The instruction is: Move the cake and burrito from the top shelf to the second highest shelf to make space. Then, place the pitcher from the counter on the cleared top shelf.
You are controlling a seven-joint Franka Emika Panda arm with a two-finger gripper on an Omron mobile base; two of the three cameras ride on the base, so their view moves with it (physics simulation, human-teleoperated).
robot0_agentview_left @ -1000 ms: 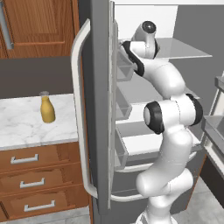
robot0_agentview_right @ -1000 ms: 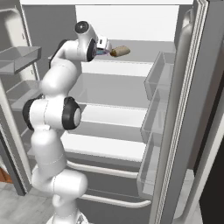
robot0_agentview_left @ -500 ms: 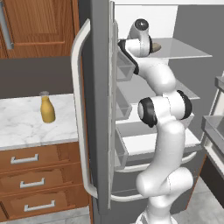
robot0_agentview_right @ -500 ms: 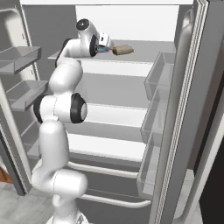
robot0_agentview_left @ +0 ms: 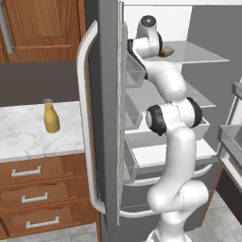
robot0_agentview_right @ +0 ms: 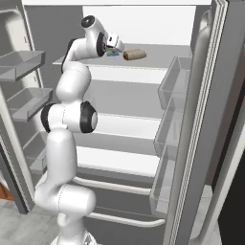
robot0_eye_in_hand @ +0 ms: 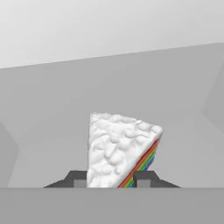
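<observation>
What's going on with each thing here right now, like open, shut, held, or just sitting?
Fridge door: open.
End effector: fingers either side of the cake, grip cannot be confirmed.
Cake: on the top shelf, between the fingers.
Burrito: lying on the top shelf, untouched.
Pitcher: upright on the counter.
Drawers: shut.

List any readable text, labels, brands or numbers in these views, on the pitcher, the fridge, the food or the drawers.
None: no text can be read anywhere.
The pitcher on the counter has no label.
The cake between the gripper fingertips shows frosting and rainbow stripes, no writing.
The burrito on the top shelf is unmarked.
</observation>
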